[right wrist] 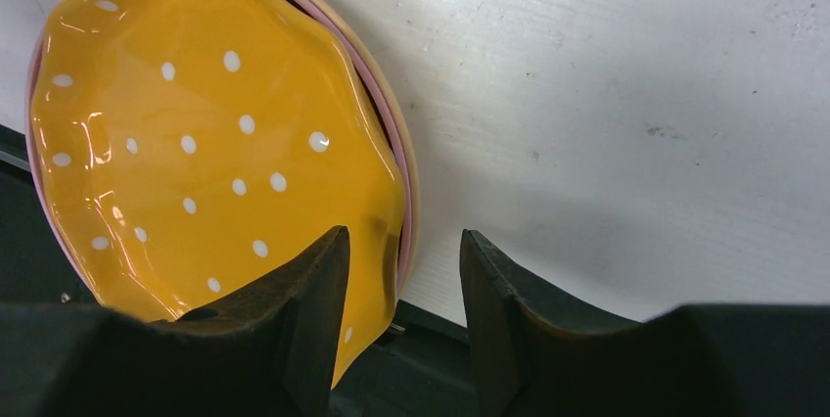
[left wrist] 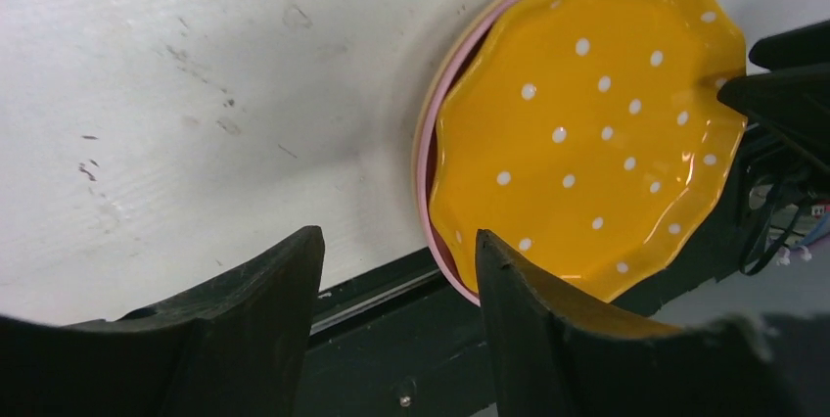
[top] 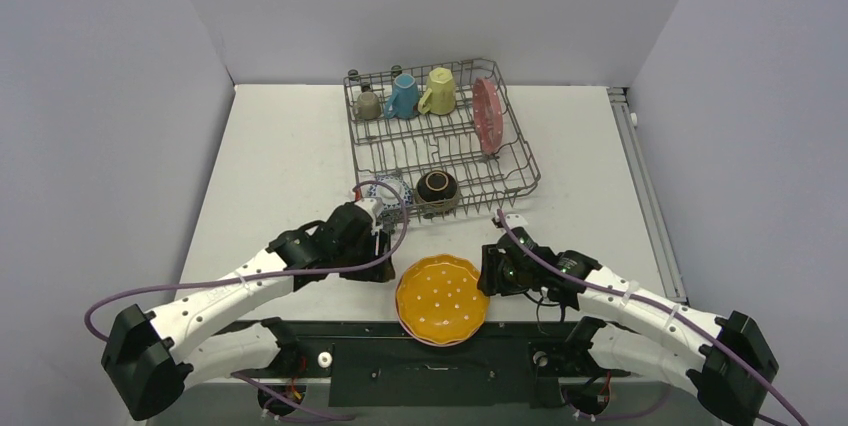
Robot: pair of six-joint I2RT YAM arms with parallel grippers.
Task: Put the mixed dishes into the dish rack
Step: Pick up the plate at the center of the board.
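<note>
An orange dotted plate (top: 442, 299) (left wrist: 587, 123) (right wrist: 196, 143) tops a stack with a pink plate (left wrist: 428, 133) (right wrist: 403, 182) at the table's near edge. My left gripper (top: 385, 268) (left wrist: 396, 270) is open just left of the stack, with nothing between its fingers. On the stack's right side, my right gripper (top: 488, 281) (right wrist: 401, 260) is open astride the plates' rim, one finger over the orange plate and the other over the table. The dish rack (top: 520, 146) holds a grey-olive mug (top: 368, 104), a blue mug (top: 403, 96), a yellow mug (top: 438, 92), an upright pink plate (top: 487, 116) and a dark brown bowl (top: 437, 188).
A blue-white patterned bowl (top: 388, 189) sits in the rack's near left corner, partly hidden by my left wrist. The black base rail (top: 430, 346) runs under the stack's near edge. White walls close in the table on three sides.
</note>
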